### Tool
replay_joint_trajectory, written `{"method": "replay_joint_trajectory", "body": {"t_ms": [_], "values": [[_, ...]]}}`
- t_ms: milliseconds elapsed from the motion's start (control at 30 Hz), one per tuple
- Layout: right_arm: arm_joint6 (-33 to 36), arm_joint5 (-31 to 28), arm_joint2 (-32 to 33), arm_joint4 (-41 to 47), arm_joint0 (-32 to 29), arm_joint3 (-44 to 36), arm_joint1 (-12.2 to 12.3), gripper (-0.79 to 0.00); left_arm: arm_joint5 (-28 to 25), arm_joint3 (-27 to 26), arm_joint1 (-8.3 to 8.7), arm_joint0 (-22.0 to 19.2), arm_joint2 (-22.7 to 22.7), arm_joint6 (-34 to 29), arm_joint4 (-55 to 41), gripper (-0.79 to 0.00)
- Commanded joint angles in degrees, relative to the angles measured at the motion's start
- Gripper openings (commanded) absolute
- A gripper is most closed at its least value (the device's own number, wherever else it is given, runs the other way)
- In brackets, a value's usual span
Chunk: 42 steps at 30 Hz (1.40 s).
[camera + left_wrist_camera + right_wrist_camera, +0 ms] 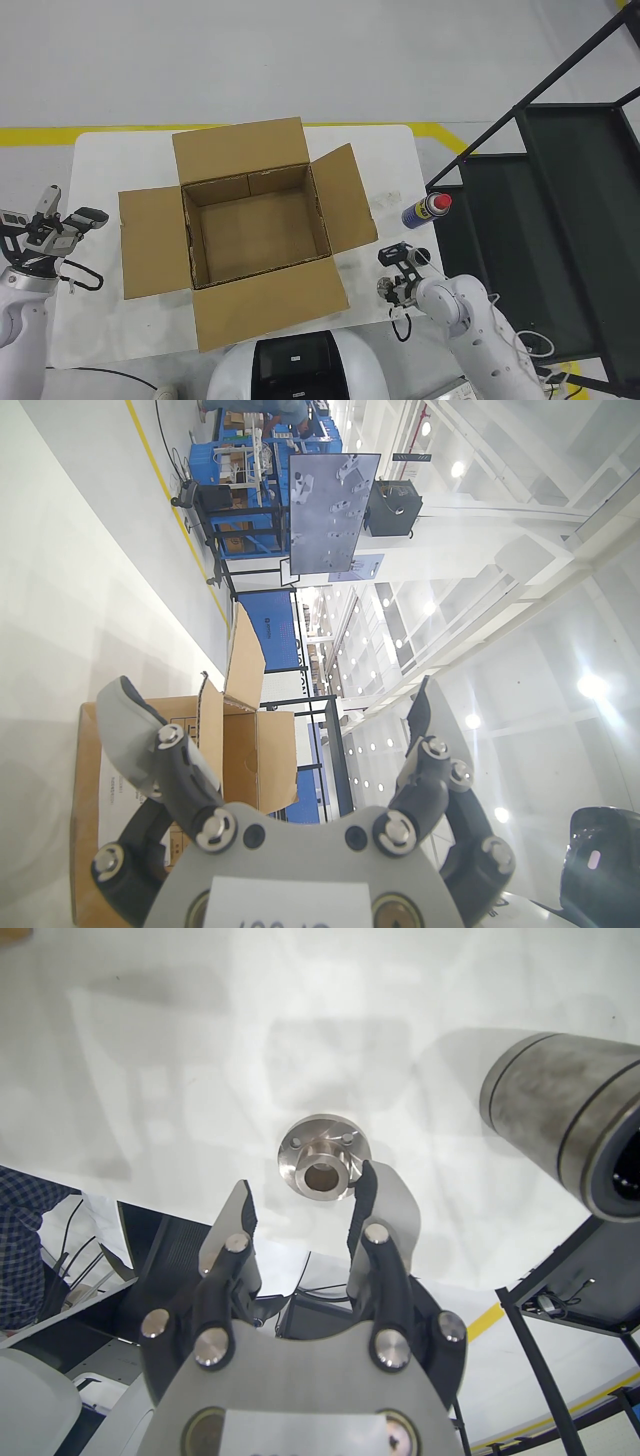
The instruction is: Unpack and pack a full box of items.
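Near the right edge of the bench (120,160), outside the open cardboard box (258,232), a metal flange (320,1148) sits on its plate with the hub facing the right tool (305,1174). That tool is partly open around it, one pad at the hub; I cannot tell whether it touches. The flange looks solid: stiff, heavy for its bulk, smooth and likely slippery. I would take hold across the raised hub, squarely, since a round hub may roll out of the pads. The left tool (267,692) is spread wide and holds nothing, well apart at the bench's left side. Counted: one box with nothing inside, one flange, one steel sleeve (560,1093) near it, one spray can (427,208).
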Motion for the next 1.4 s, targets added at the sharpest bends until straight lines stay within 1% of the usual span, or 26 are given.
{"method": "replay_joint_trajectory", "body": {"t_ms": [0,67,100,200,367,833,1067,1200,1233,1300,1333,1367], "values": [[0.0,0.6,-0.2,-0.3,0.2,0.2,0.0,-0.406,0.0,0.0,0.0,0.0,0.0,0.0,0.0,0.0],[-0.2,1.1,-0.4,-0.5,0.4,0.4,0.0,-0.397,0.0,0.0,0.0,0.0,0.0,0.0,0.0,0.0],[-0.2,1.4,-0.5,-0.7,0.5,0.5,0.0,-0.366,0.0,0.0,0.0,0.0,0.0,0.0,0.0,0.0],[-0.3,1.9,-0.8,-1.0,0.7,0.7,0.1,-0.357,0.0,0.0,0.0,0.0,0.0,0.0,0.0,0.0],[-0.6,2.4,-1.3,-1.3,1.2,1.8,0.1,-0.406,0.0,0.0,0.0,0.0,0.0,0.0,0.0,0.0],[-1.0,3.0,-2.0,-0.9,2.2,3.0,0.3,-0.403,0.0,0.0,0.0,0.0,0.0,0.0,0.0,0.0],[-1.0,3.3,-2.8,-1.2,3.0,3.5,0.4,-0.419,0.0,0.0,0.0,0.0,0.0,0.0,0.0,0.0],[-1.2,3.6,-3.1,-1.5,3.2,3.8,0.4,-0.486,0.0,0.0,0.0,0.0,0.0,0.0,0.0,0.0],[-1.2,3.6,-3.2,-1.6,3.3,3.8,0.4,-0.517,0.0,0.0,0.0,0.0,0.0,0.0,0.0,0.0],[-1.3,3.7,-3.3,-2.1,3.3,3.8,0.5,-0.637,0.0,0.0,0.0,0.0,0.0,0.0,0.0,0.0],[-1.2,3.8,-3.5,-2.6,3.4,3.8,0.5,-0.767,0.0,0.0,0.0,0.0,0.0,0.0,0.0,0.0],[-1.0,3.8,-3.6,-3.0,3.4,3.7,0.5,-0.785,0.0,0.0,0.0,0.0,0.0,0.0,0.0,0.0]]}}
